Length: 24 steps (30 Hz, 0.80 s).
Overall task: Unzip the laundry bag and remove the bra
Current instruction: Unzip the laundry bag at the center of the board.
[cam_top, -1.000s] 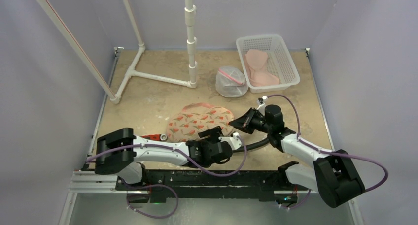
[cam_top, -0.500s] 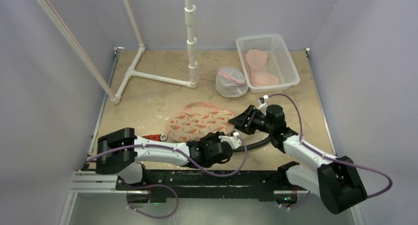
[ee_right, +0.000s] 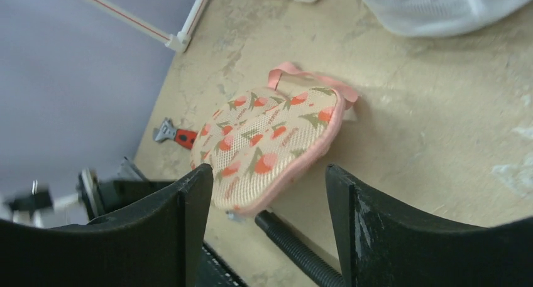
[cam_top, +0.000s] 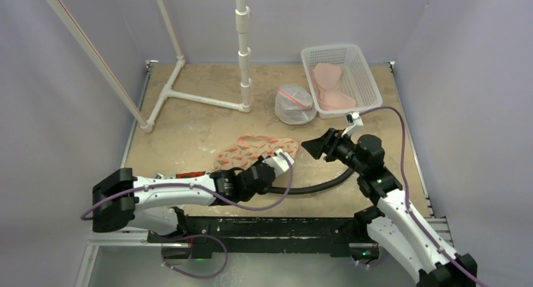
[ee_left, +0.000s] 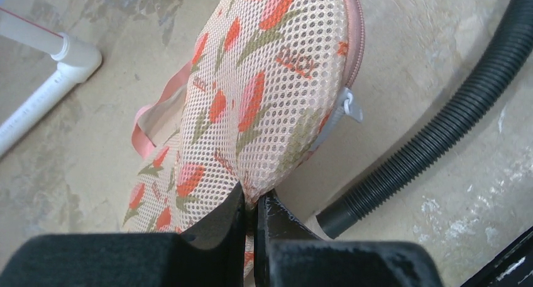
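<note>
The laundry bag (cam_top: 251, 150) is a floral mesh pouch with pink trim, lying mid-table. Its near-right edge is raised off the table. My left gripper (cam_top: 281, 160) is shut on that mesh edge (ee_left: 254, 196). A grey zipper pull (ee_left: 349, 105) hangs at the bag's pink zip seam, just right of the pinch. My right gripper (cam_top: 312, 147) hovers to the right of the bag, open and holding nothing. In the right wrist view the bag (ee_right: 264, 142) shows between its spread fingers (ee_right: 269, 169), further away. The bra is hidden.
A black corrugated hose (cam_top: 314, 188) curves along the table right of the bag. A white mesh bag (cam_top: 294, 105) and a white basket (cam_top: 371, 80) with pink garments sit at the back right. A white pipe frame (cam_top: 242, 48) stands behind. A red-handled tool (cam_top: 188, 174) lies left.
The left gripper has shut on the bag's edge and lifted it. The right gripper has let go, opened, and drawn back to the right.
</note>
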Each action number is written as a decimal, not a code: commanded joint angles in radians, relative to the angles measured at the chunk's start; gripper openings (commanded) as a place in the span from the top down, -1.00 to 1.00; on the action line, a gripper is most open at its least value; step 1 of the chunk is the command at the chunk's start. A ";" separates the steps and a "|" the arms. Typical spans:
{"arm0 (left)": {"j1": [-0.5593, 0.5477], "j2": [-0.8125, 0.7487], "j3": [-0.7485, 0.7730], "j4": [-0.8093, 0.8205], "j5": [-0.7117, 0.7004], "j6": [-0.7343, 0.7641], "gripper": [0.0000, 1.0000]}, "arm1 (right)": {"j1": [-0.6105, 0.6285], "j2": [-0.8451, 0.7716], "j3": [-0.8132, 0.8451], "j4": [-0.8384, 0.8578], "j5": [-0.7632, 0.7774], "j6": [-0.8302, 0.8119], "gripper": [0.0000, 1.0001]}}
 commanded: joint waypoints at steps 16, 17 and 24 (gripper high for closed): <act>0.244 -0.109 -0.080 0.100 0.367 -0.255 1.00 | 0.428 -0.069 -0.139 0.279 0.385 -0.241 -0.11; 0.248 -0.115 -0.082 0.100 0.374 -0.264 1.00 | 0.428 -0.066 -0.134 0.280 0.388 -0.255 -0.11; 0.251 -0.153 -0.086 0.081 0.401 -0.306 1.00 | 0.453 0.084 -0.059 0.260 0.261 -0.347 0.05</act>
